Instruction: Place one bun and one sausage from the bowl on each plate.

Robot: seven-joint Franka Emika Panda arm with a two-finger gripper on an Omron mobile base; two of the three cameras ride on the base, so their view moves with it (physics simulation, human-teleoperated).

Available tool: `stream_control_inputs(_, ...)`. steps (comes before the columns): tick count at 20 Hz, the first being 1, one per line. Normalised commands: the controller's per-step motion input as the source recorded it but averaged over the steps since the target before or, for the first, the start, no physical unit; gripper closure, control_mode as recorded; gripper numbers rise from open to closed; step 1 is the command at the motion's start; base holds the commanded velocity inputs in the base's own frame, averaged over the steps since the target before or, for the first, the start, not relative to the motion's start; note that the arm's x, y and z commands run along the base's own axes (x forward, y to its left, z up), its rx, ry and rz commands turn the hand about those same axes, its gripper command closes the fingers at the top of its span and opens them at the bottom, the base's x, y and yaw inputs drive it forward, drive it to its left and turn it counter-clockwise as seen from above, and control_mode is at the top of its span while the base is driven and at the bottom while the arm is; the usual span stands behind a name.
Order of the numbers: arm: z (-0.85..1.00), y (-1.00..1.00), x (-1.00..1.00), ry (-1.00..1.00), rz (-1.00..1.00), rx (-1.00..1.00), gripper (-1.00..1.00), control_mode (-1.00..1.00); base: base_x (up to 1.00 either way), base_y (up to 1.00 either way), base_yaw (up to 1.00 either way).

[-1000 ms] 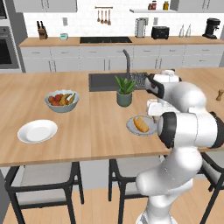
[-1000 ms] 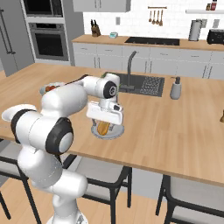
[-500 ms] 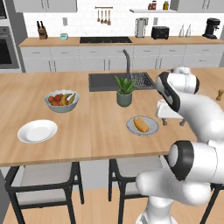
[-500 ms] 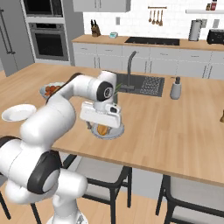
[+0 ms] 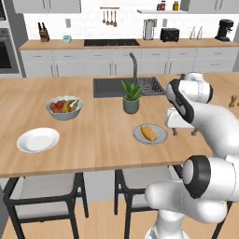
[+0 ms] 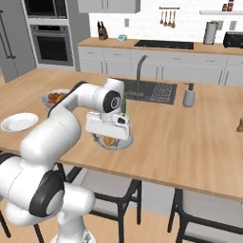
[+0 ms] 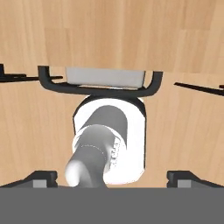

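Plates (image 5: pixel 38 140): two (one bare); bun (image 5: pixel 149 132): one; tool (image 5: pixel 185 132) spread.

In the right base view the hand covers most of the near plate (image 6: pixel 115 144) and its bun (image 6: pixel 110 140) (just an orange sliver shows). The fruit bowl (image 6: pixel 53 98) is half behind the arm. Items on the far shelf (image 5: pixel 168 6) are too small to identify.
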Motion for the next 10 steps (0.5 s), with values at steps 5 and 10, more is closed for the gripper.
stream_control_inputs(5, 0.00, 0.00, 0.00, 0.00, 0.00, 0.00, -1.00, 1.00, -0.32, -1.00, -0.14)
stream_control_inputs(10, 0.00, 0.00, 0.00, 0.00, 0.00, 0.00, -1.00, 1.00, -0.03, -1.00, -0.12)
